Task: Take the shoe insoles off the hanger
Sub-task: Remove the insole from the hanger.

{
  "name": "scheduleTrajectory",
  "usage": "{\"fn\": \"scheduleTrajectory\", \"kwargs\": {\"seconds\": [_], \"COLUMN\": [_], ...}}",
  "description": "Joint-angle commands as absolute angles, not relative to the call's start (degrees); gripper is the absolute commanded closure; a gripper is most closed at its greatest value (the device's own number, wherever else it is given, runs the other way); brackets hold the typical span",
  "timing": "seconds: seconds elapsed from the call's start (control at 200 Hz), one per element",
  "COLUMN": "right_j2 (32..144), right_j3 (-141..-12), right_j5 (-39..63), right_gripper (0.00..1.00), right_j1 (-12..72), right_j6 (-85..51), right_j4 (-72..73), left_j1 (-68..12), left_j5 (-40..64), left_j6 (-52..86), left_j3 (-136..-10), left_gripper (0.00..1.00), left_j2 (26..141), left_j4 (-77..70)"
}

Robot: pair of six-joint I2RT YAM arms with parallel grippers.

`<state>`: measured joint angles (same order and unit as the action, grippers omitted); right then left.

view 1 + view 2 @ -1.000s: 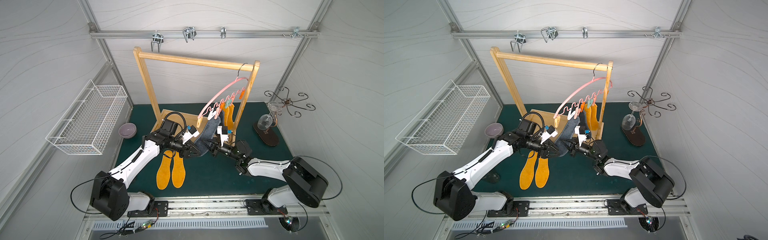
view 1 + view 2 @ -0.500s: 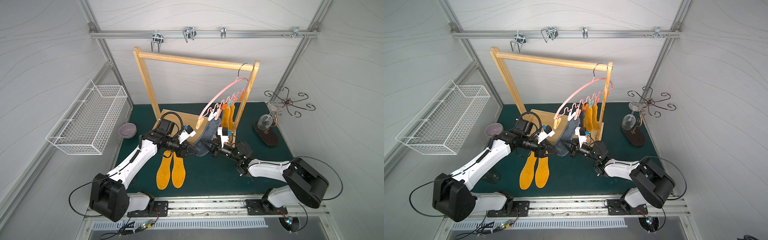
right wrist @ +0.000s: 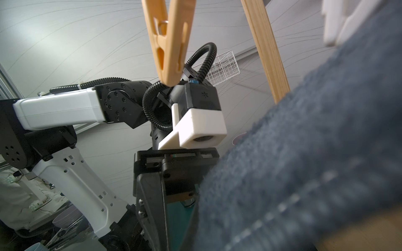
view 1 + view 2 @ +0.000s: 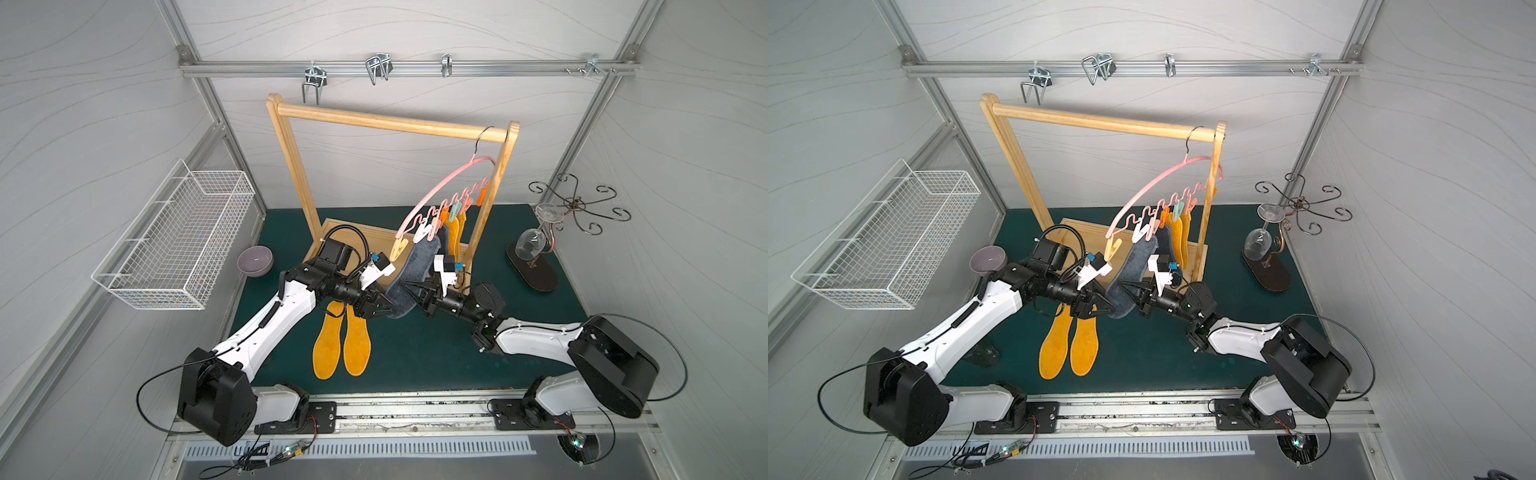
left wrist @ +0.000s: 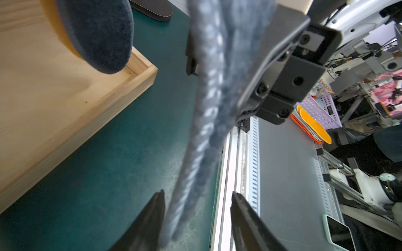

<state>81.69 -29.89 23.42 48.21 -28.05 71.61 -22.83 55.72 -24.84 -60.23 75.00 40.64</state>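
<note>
Counting six, I find two orange-yellow fuzzy foot-shaped insoles [image 4: 326,353] lying side by side on the green mat [image 4: 436,357], while two more orange-yellow ones [image 4: 455,232] and two dark grey fuzzy insoles hang from the thin pink plastic hanger [image 4: 440,187], hooked at the right end of the light wooden rack [image 4: 386,122]. My right gripper [image 4: 411,291] pinches the nearer grey insole [image 4: 415,266]. My left gripper [image 5: 196,195] stands half spread, fingers either side of its lower end. A yellow clothespin [image 3: 169,43] hangs unused. A white wire basket [image 4: 174,245], purple bowl [image 4: 254,259] and upturned wine glass [image 4: 530,245] stand around.
</note>
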Motion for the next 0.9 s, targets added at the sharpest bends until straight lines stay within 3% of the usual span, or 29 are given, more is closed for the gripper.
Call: {"fn": "scheduleTrajectory", "kwargs": {"seconds": [0.0, 0.125, 0.18, 0.265, 0.455, 0.685, 0.895], "right_j2": [82.1, 82.3, 82.3, 81.4, 79.0, 75.6, 73.0], "right_j3": [-31.7, -31.6, -31.3, -30.7, -29.7, -31.2, -35.2], "right_j5": [24.8, 23.6, 22.4, 21.6, 21.0, 23.6, 22.3], "right_gripper": [1.0, 0.95, 0.84, 0.81, 0.6, 0.52, 0.4], "right_j1": [48.9, 49.1, 48.8, 47.5, 41.3, 33.4, 30.7], "right_j6": [-28.1, -28.3, -28.8, -29.8, -34.0, -38.2, -40.4], "right_j4": [73.9, 73.9, 73.9, 73.7, 73.4, 72.1, 63.3], "left_j1": [-23.1, -23.1, -23.1, -23.1, -22.7, -22.7, -22.7], "left_j5": [58.8, 59.0, 59.4, 59.4, 60.3, 59.9, 59.4], "left_j6": [-26.9, -29.1, -30.4, -31.9, -34.3, -35.1, -35.4], "left_j3": [-62.1, -62.8, -62.8, -63.1, -63.1, -63.3, -63.1], "left_gripper": [0.7, 1.0, 1.0, 1.0, 1.0, 1.0, 1.0], "left_j2": [75.6, 75.4, 75.3, 75.3, 75.3, 75.6, 75.8], "left_j4": [41.4, 43.7, 44.7, 46.4, 49.0, 49.9, 50.1]}}
